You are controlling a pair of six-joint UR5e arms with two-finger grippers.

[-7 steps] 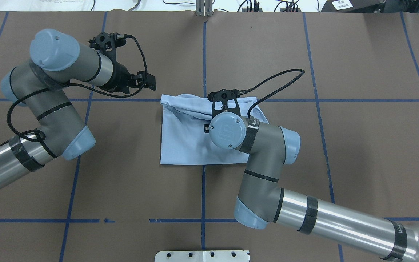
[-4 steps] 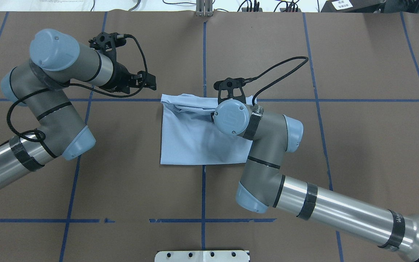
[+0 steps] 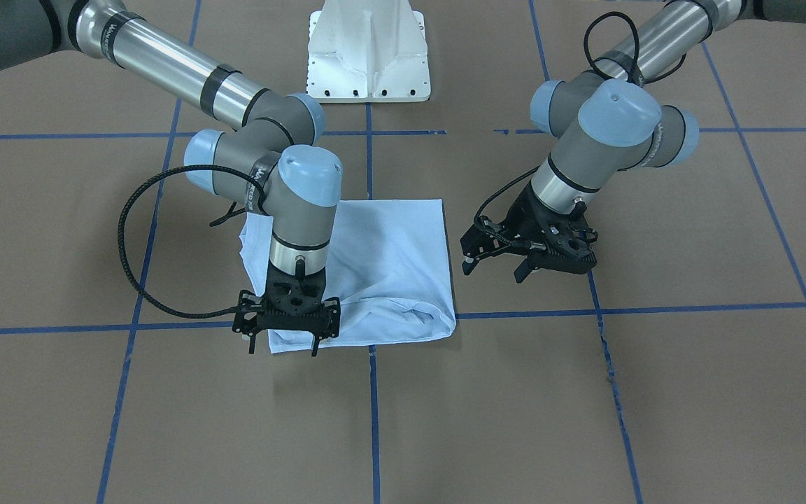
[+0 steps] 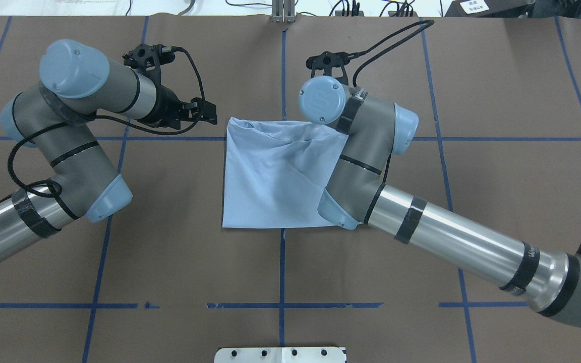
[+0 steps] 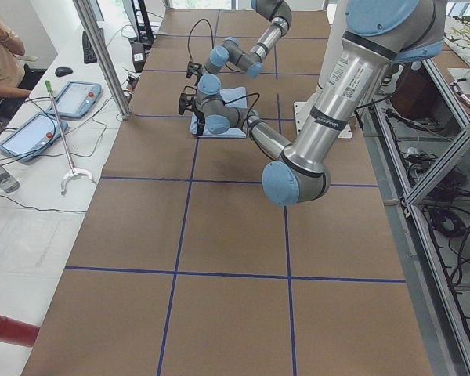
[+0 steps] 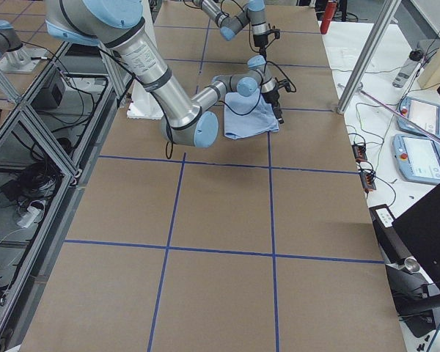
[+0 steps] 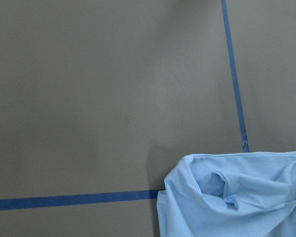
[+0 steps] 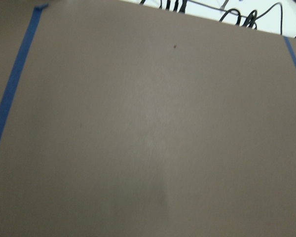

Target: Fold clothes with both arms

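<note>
The light blue T-shirt [image 4: 270, 176] lies folded into a rough square at the table's middle, also seen in the front view [image 3: 389, 259]; its logo and label are hidden. My right gripper [image 3: 283, 348] points down just past the shirt's far corner, fingers spread open with nothing between them. In the overhead view my right wrist [image 4: 323, 101] hides it. My left gripper [image 3: 494, 271] is open and empty, hovering just beside the shirt's far left corner, apart from it [image 4: 211, 114]. The left wrist view shows that bunched corner [image 7: 227, 197].
Brown paper with blue tape lines [image 4: 282, 75] covers the table. The white pedestal base [image 3: 368, 56] stands at the robot's side. Black cables [image 3: 130, 245] loop off both wrists. A side table with tablets [image 5: 31, 133] and a person sits beyond the far edge.
My right arm has swept away from the robot across the shirt to its far edge, carrying the upper layer flat. The dark label no longer shows. The left arm has stayed put.
</note>
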